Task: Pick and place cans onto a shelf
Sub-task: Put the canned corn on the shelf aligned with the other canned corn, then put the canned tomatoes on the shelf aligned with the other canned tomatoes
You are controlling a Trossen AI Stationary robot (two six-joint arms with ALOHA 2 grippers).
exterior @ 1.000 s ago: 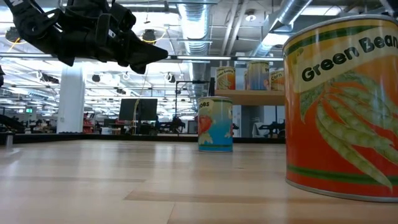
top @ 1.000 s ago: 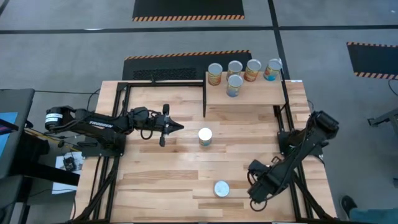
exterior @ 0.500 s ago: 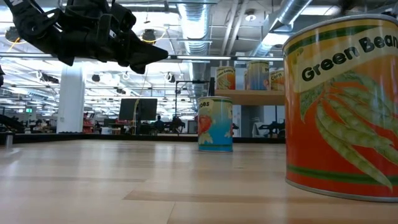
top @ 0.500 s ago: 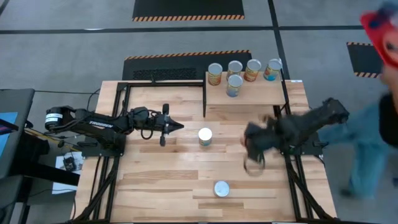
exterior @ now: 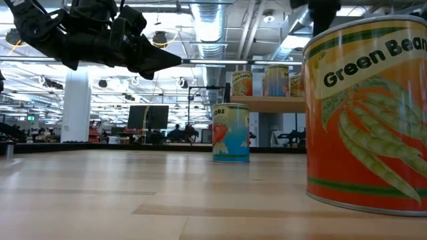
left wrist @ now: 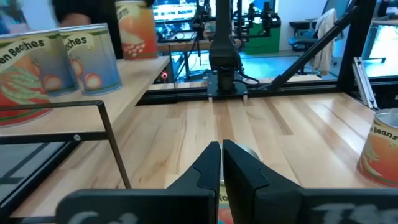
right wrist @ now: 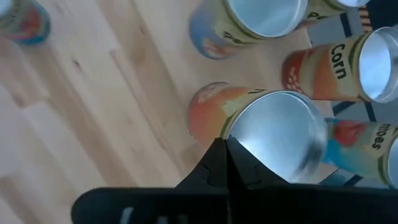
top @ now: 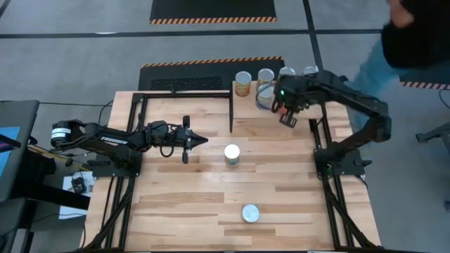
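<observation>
Dark fingers of the left gripper (top: 200,142) pressed together to a point in the high view, left of centre, holding nothing; nearest can (top: 232,154) just to the right of the tips and slightly lower, apart from them. Another can (top: 250,213) low in the frame, near bottom centre. Right gripper (top: 288,117) over the pale shelf (top: 309,107) in the upper right, fingers shut, empty, just below the row of shelf cans (top: 243,83) along the shelf's back edge. Person (top: 415,35) in dark clothing at the top right corner.

Low view: left gripper (exterior: 170,61) at upper left, tapering to a closed point above the table (exterior: 133,200); blue-labelled can (exterior: 231,133) at centre, well below and right of the tips; large orange green-bean can (exterior: 367,113) filling the right side; shelf (exterior: 267,103) with cans behind.

Left wrist view: two fingers (left wrist: 208,168) nearly touching at bottom centre, nothing between; shelf cans (left wrist: 93,59) at upper left, another can (left wrist: 379,146) at right edge.

Right wrist view: fingers (right wrist: 221,162) closed at bottom centre, tips over the silver lid of an orange can (right wrist: 273,127), contact unclear; further cans (right wrist: 336,62) around it.
</observation>
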